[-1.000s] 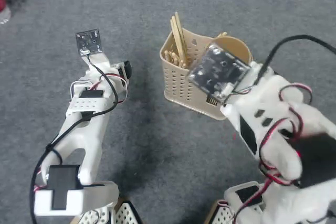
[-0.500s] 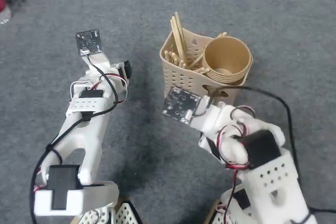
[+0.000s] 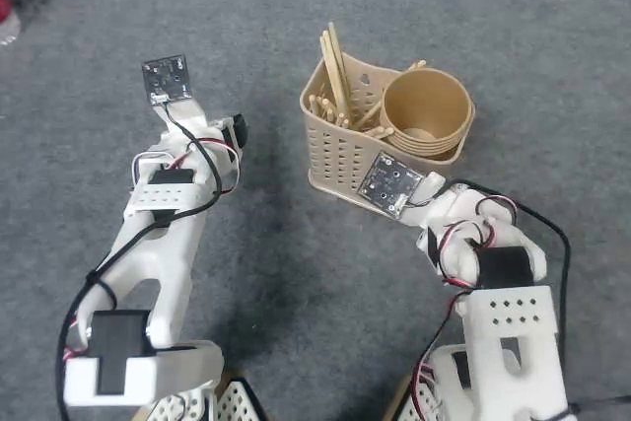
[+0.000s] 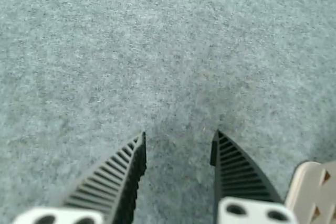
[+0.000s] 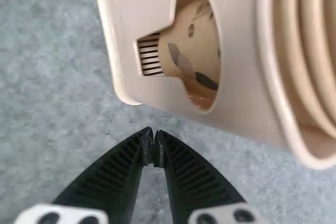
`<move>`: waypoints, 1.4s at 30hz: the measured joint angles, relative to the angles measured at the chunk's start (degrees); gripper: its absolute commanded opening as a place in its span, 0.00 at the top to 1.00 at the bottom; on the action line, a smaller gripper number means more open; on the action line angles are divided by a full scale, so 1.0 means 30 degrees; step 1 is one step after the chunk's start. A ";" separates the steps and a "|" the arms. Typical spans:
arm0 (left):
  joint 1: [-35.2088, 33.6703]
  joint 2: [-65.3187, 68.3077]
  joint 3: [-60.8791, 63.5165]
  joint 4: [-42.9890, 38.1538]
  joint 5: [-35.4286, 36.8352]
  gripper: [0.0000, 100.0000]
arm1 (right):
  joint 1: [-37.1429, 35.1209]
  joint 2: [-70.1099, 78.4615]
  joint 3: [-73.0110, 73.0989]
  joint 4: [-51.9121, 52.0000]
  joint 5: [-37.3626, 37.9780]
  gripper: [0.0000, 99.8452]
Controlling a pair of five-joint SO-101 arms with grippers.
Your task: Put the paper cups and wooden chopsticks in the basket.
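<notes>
A beige slotted basket stands on the grey carpet at centre right. Nested brown paper cups sit in its right half, and several wooden chopsticks stand in its left half. My right gripper is shut and empty, low over the carpet just in front of the basket's handle cut-out. The cups' rims show inside the basket. My left gripper is open over bare carpet with nothing between its fingers. A corner of the basket lies off to one side of it.
The left arm stretches over the carpet to the left of the basket. The right arm stands on the near side of the basket. Grey carpet spreads all around. A pale wall strip runs along the far edge.
The right arm has drawn back from above the basket, uncovering the cups, and now sits low against the basket's near side. The left arm has not moved.
</notes>
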 measured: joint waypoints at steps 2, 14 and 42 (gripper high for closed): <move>0.0000 0.0000 0.0000 0.0000 0.0000 0.80 | 0.0059 0.0000 0.0176 -0.0615 0.0000 0.99; 0.0000 0.0000 0.0000 0.0000 0.0000 0.80 | -0.2315 -0.0850 0.0176 0.1524 0.0000 0.99; 0.0000 0.0000 0.0000 0.0000 0.0000 0.80 | 0.0440 0.1055 0.1465 -0.6125 0.0029 0.99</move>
